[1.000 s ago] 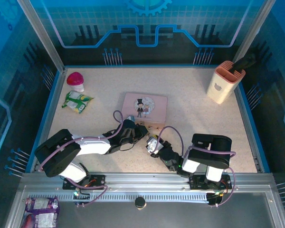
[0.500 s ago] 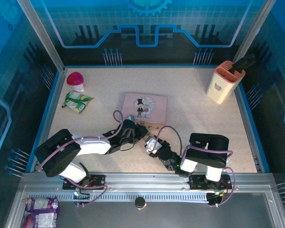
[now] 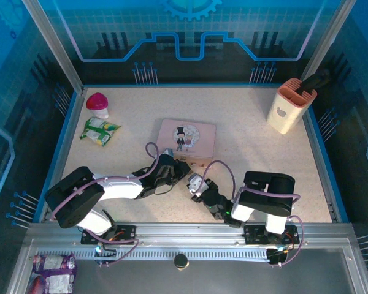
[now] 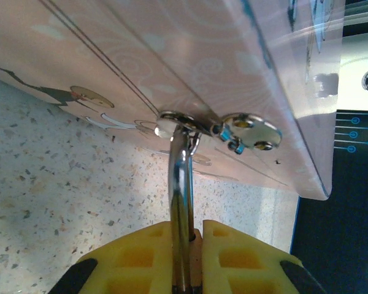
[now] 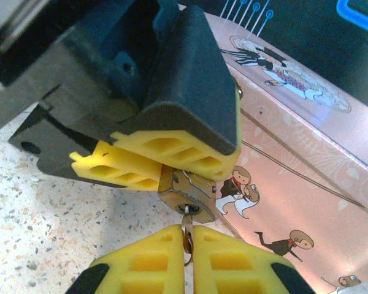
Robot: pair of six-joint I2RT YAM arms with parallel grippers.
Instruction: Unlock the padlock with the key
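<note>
The brass padlock (image 5: 187,195) hangs by its silver shackle (image 4: 181,184) from the clasp (image 4: 245,130) of the pink tin (image 3: 186,138). My left gripper (image 4: 196,236) is shut on the padlock body, its yellow pads (image 5: 165,156) clamping the body from both sides. The small key (image 5: 187,228) sits in the keyhole on the padlock's underside. My right gripper (image 5: 188,237) is shut on the key's head, straight below the lock. In the top view the left gripper (image 3: 179,172) and the right gripper (image 3: 194,182) meet at the tin's near edge.
A red-capped mushroom toy (image 3: 98,103) and a green packet (image 3: 100,130) lie at the far left. A peach holder (image 3: 291,104) stands at the far right. A purple snack bag (image 3: 54,269) lies outside the table at the near left.
The right gripper has edged slightly down and sideways. The left arm has held still.
</note>
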